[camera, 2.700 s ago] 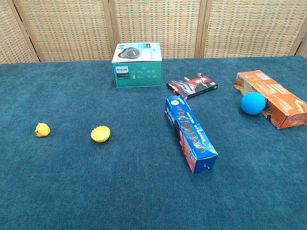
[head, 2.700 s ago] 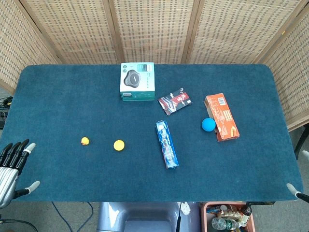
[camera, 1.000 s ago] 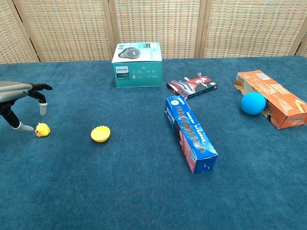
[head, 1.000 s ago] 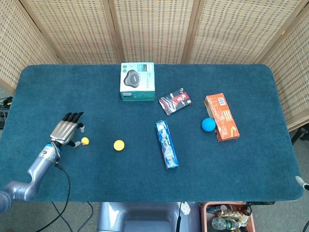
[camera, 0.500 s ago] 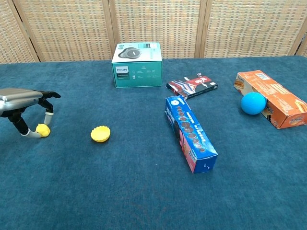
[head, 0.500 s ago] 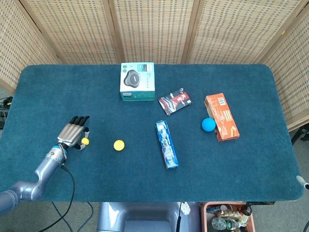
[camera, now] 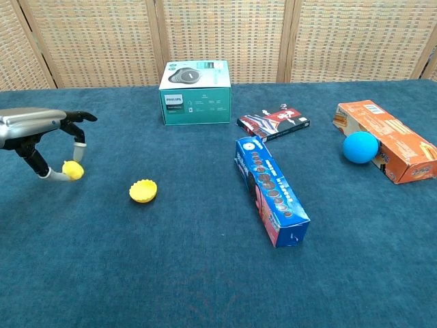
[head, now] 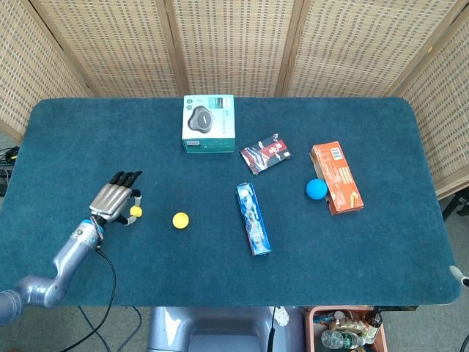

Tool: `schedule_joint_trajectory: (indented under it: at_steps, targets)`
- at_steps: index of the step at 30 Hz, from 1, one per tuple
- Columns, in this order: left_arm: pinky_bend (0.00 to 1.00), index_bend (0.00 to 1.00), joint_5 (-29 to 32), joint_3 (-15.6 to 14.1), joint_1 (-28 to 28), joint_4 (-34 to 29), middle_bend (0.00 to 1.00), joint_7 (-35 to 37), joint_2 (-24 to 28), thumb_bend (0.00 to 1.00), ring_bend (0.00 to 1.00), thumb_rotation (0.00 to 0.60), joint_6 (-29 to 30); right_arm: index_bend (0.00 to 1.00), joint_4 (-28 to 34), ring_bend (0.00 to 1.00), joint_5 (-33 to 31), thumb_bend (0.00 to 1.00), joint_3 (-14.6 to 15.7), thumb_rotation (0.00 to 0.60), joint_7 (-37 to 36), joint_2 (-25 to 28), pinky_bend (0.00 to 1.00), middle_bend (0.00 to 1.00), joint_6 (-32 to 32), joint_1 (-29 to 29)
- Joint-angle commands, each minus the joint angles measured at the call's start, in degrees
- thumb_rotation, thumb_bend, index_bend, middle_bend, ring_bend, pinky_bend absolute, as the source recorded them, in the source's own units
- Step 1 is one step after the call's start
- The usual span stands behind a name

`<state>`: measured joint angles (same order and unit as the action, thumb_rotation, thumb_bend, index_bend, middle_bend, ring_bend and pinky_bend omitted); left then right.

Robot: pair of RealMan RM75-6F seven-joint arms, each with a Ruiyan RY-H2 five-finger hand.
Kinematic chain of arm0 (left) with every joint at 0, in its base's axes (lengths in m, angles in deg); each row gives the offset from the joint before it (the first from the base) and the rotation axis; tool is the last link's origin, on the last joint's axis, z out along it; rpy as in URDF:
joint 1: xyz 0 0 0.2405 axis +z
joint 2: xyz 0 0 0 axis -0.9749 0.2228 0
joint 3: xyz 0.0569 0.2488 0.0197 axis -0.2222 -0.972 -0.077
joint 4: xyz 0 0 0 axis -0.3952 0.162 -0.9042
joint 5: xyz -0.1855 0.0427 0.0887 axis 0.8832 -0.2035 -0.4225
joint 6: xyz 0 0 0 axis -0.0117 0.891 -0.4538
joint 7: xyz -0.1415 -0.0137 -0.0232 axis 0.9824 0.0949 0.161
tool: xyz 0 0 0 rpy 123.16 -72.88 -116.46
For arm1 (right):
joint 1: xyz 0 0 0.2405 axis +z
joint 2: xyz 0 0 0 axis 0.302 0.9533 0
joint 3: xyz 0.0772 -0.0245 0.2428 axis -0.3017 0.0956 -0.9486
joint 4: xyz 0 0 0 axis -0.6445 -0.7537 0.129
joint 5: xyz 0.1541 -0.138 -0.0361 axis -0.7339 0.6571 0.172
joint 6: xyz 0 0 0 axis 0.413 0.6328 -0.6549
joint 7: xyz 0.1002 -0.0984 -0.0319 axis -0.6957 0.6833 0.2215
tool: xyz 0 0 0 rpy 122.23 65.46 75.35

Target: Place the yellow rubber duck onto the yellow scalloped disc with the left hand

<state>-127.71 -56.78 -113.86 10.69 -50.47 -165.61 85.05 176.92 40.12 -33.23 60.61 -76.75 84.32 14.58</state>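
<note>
Lifted since before, duck [camera: 73, 170] in left hand [camera: 42, 133], near yellow disc.

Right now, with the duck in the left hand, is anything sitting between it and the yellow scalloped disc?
Nothing visible does. The left hand pinches the yellow rubber duck just above the table, and only bare blue cloth lies between it and the yellow scalloped disc. The blue cookie box lies beyond the disc, off the path.
</note>
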Motion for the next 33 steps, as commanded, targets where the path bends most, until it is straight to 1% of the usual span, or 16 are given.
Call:
schedule_joint_trajectory:
  at_steps: [1,5,9,14,17,26,27,28,30,31,32,33]
  targets:
    - [0.00,0.59,-3.52,-0.03,-0.66,-6.85,0.00,1.86,3.12,0.29,0.00,0.600,1.57,0.00,0.06,0.00,0.03,0.00,0.02,0.600,0.02,0.02,0.00,0.00,-0.09,0.05]
    - [0.00,0.59,-1.87,0.40,-2.63,-9.69,0.00,-1.07,2.03,0.29,0.00,0.600,0.40,0.00,0.10,0.00,0.12,0.00,0.10,0.600,-0.09,0.11,0.00,0.00,-0.16,0.05]
    - [0.00,0.59,0.67,0.57,-4.12,-10.22,0.00,-4.26,-0.02,0.29,0.00,0.600,-0.48,0.00,-0.10,0.00,-0.21,0.00,0.02,0.600,-0.57,0.23,0.00,0.00,-0.19,-0.10]
    - [0.00,0.59,4.77,0.72,-5.57,-9.33,0.00,-8.43,-2.71,0.29,0.00,0.600,-0.45,0.00,-0.56,0.00,-0.60,0.00,-0.03,0.600,-1.37,0.34,0.00,0.00,-0.42,-0.24]
    - [0.00,0.59,7.08,0.46,-6.70,-7.37,0.00,-11.17,-4.77,0.29,0.00,0.600,-0.67,0.00,-0.71,0.00,-0.69,0.00,-0.06,0.600,-1.68,0.34,0.00,0.00,-0.48,-0.29]
    - [0.00,0.58,10.55,0.14,-8.11,-4.81,0.00,-12.62,-7.50,0.29,0.00,0.600,-0.82,0.00,-0.97,0.00,-1.14,0.00,-0.21,0.600,-1.67,0.23,0.00,0.00,-0.98,-0.09]
    - [0.00,0.57,10.79,0.11,-8.20,-4.67,0.00,-12.58,-7.62,0.29,0.00,0.600,-0.84,0.00,-1.00,0.00,-1.22,0.00,-0.23,0.600,-1.66,0.22,0.00,0.00,-1.06,-0.06]
    - [0.00,0.53,10.94,0.08,-8.28,-4.53,0.00,-12.52,-7.72,0.29,0.00,0.600,-0.84,0.00,-1.02,0.00,-1.27,0.00,-0.24,0.600,-1.66,0.21,0.00,0.00,-1.14,-0.03]
    - [0.00,0.42,11.04,-0.02,-8.41,-4.36,0.00,-12.25,-7.81,0.28,0.00,0.600,-0.96,0.00,-1.06,0.00,-1.32,0.00,-0.26,0.600,-1.66,0.20,0.00,0.00,-1.25,0.02]
    - [0.00,0.34,11.08,-0.06,-8.46,-4.34,0.00,-12.11,-7.79,0.25,0.00,0.600,-1.05,0.00,-1.09,0.00,-1.34,0.00,-0.26,0.600,-1.65,0.19,0.00,0.00,-1.28,0.04]
    - [0.00,0.30,11.15,-0.12,-8.55,-4.33,0.00,-11.85,-7.71,0.23,0.00,0.600,-1.19,0.00,-1.14,0.00,-1.36,0.00,-0.28,0.600,-1.63,0.18,0.00,0.00,-1.30,0.05]
    - [0.00,0.23,11.20,-0.12,-8.58,-4.40,0.00,-11.58,-7.63,0.18,0.00,0.600,-1.23,0.00,-1.13,0.00,-1.36,0.00,-0.29,0.600,-1.65,0.19,0.00,0.00,-1.29,0.05]
